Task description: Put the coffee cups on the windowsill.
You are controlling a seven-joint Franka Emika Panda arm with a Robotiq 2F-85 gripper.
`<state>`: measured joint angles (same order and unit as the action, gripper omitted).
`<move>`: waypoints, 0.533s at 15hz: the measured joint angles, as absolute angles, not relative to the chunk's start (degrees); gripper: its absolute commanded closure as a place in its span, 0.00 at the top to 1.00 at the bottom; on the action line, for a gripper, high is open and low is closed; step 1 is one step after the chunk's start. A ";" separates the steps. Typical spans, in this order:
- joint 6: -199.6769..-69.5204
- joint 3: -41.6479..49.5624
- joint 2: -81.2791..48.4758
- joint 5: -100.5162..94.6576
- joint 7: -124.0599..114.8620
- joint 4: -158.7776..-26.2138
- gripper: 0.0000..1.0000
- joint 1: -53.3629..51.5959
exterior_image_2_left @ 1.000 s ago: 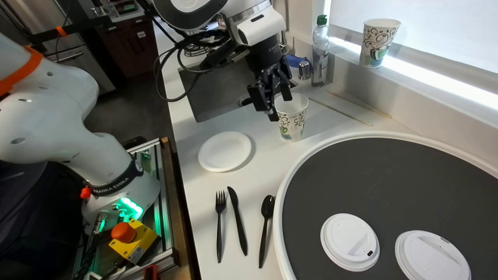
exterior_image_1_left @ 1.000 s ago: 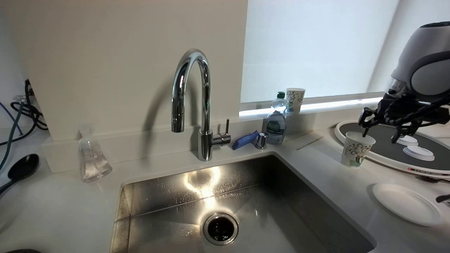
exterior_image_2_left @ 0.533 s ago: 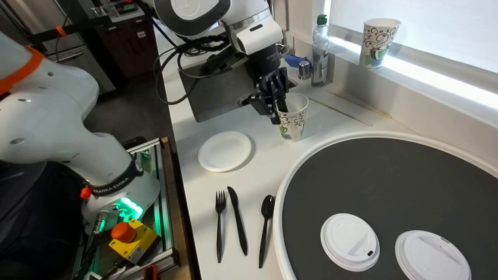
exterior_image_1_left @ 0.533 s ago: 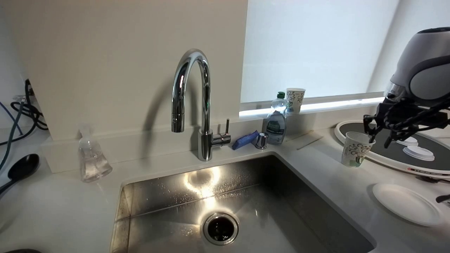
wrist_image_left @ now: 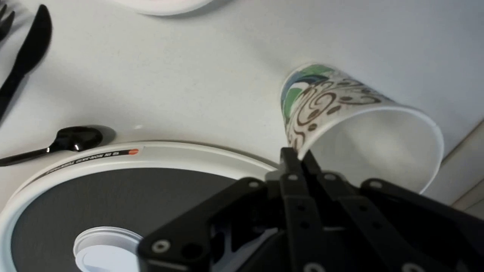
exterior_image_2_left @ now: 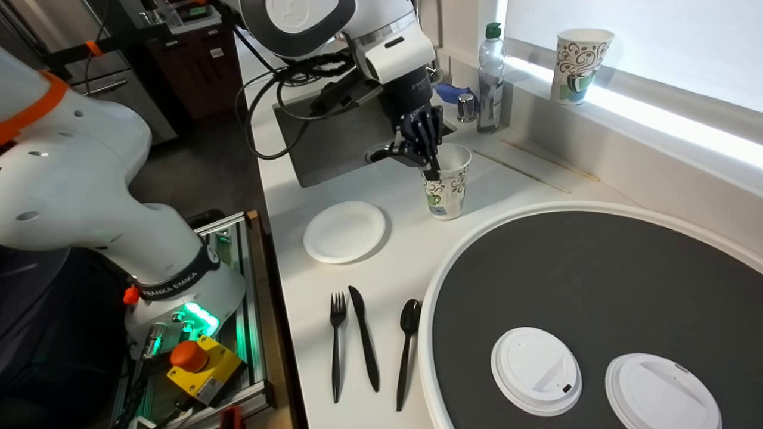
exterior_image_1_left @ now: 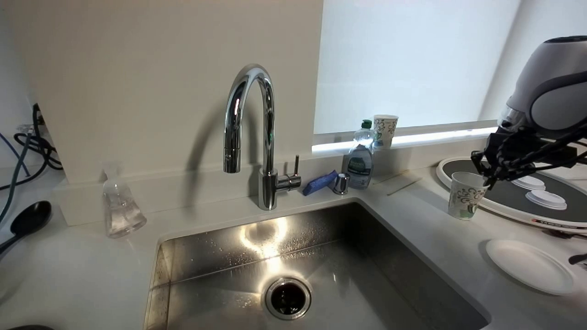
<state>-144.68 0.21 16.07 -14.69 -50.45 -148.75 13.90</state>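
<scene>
The swirl-patterned paper cup (exterior_image_2_left: 446,199), roughly upright at centre frame in an exterior view, is pinched by its left rim in the tool (wrist_image_left: 299,153); base contact with the counter (exterior_image_2_left: 393,280) is unclear. The windowsill (exterior_image_2_left: 673,132) runs upper right, bearing the second cup (exterior_image_2_left: 578,67). Two thin sticks (exterior_image_2_left: 524,172) lie between; the dish-soap bottle (exterior_image_2_left: 490,83) stands left of that path.

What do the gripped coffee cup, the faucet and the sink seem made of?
Gripped coffee cup: likely matte paper, from its thin printed wall.
Faucet: polished metal, probably chrome-plated, given crisp mirrored highlights.
Sink: apparently satin stainless steel, with grey, softly blurred reflections.
</scene>
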 measured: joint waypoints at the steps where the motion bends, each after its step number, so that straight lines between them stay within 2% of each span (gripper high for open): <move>1: -144.90 0.20 16.07 -14.54 -50.45 -148.57 0.01 13.89; 8: -144.98 0.42 15.74 -14.49 -49.32 -143.07 0.01 13.90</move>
